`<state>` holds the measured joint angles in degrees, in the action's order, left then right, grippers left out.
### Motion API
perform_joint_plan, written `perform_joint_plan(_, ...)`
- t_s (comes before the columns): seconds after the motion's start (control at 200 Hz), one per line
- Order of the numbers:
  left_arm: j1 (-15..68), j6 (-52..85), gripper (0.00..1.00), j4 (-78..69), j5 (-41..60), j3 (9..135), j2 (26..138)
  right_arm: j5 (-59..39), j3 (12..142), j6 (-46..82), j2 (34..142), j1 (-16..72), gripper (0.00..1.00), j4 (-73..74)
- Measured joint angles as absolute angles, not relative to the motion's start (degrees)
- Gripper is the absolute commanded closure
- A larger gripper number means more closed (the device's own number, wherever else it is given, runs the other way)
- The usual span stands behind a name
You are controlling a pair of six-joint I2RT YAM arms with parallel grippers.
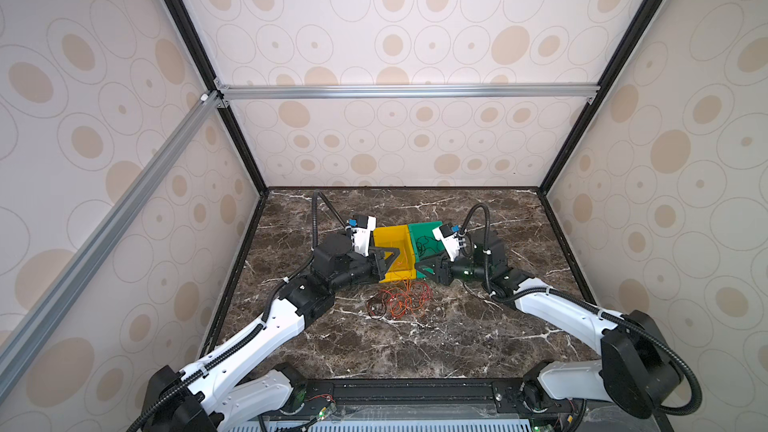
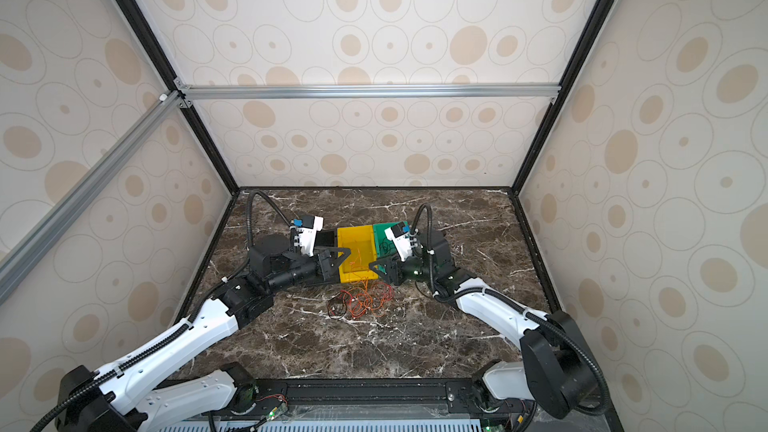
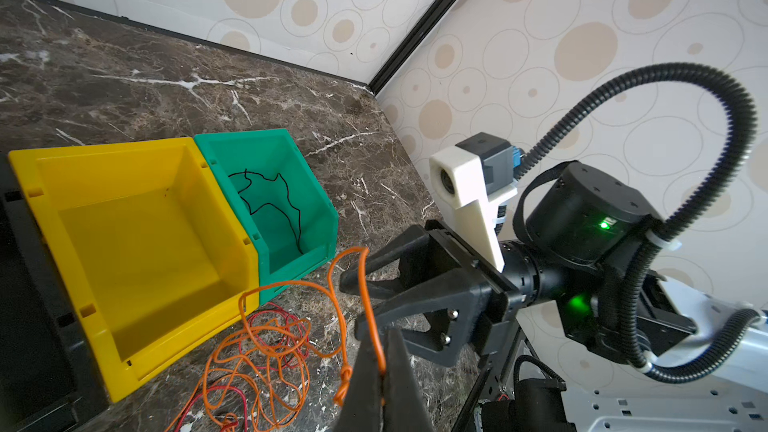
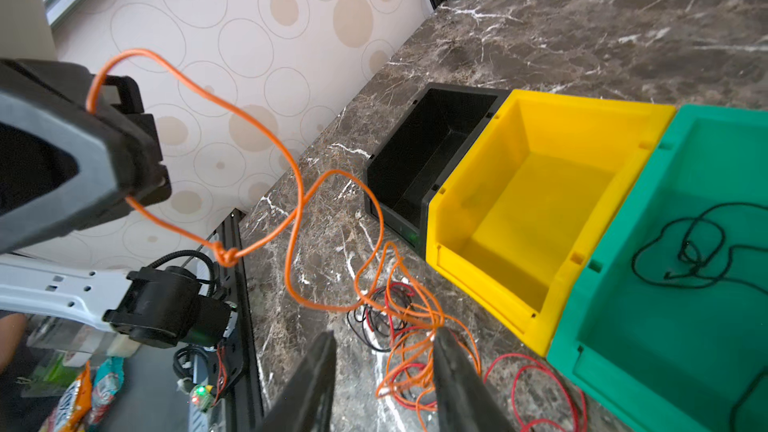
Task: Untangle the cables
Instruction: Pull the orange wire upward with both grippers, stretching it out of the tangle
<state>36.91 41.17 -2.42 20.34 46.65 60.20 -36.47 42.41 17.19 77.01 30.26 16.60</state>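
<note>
Cables (image 1: 399, 301) lie in one tangled pile (image 2: 361, 301) on the table (image 1: 374, 351), on the near side of both grippers and lower than them. In both top views the pile has orange, red and black strands that cross each other.

Above the pile, the left gripper (image 1: 400, 253) hangs over the near part of the yellow bin (image 1: 388, 238). Its fingers (image 3: 365, 392) are pressed together and pinch one orange cable (image 4: 298, 206). From this gripper the cable makes a wide loop in the air. It has a small knot (image 4: 226, 257) under the gripper and then falls down into the pile.

The right gripper (image 1: 420, 265) stands opposite the left one. Its tips are near the left one's tips but apart from them, at the front edge of the green bin (image 1: 430, 228). Its fingers are spread, and nothing is seen pinched between them. Through the gap the right wrist view shows the pile straight below. In the left wrist view the orange cable passes across the right gripper's tips, but I cannot tell if it touches them.

Beyond the grippers three bins stand in one row, side touching side. The black bin (image 4: 415, 151) is beyond the left gripper, the yellow bin is in the middle, and the green bin is beyond the right gripper. One thin black cable (image 4: 688, 253) lies curled on the floor of the green bin, apart from the pile.
</note>
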Motion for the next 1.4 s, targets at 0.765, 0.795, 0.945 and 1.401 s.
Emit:
perform_joint_plan(0.765, 38.09, 41.17, 1.0, -2.87, 20.25, 47.42, 60.23, -36.97, 46.02, 12.12, 89.03, 34.11, 0.7, 22.52)
perform_joint_plan(0.795, 38.17, 41.17, 1.0, -2.87, 20.25, 47.42, 60.23, -36.62, 46.15, 12.08, 89.41, 34.15, 0.75, 22.74)
perform_joint_plan(0.945, 38.33, 41.17, 1.0, -2.76, 19.51, 47.42, 60.12, -33.32, 46.3, 11.16, 89.71, 34.13, 0.91, 22.35)
perform_joint_plan(1.401, 38.33, 41.19, 1.0, -0.73, 15.0, 46.63, 56.27, -19.86, 45.52, 11.03, 80.66, 34.13, 1.0, 17.74)
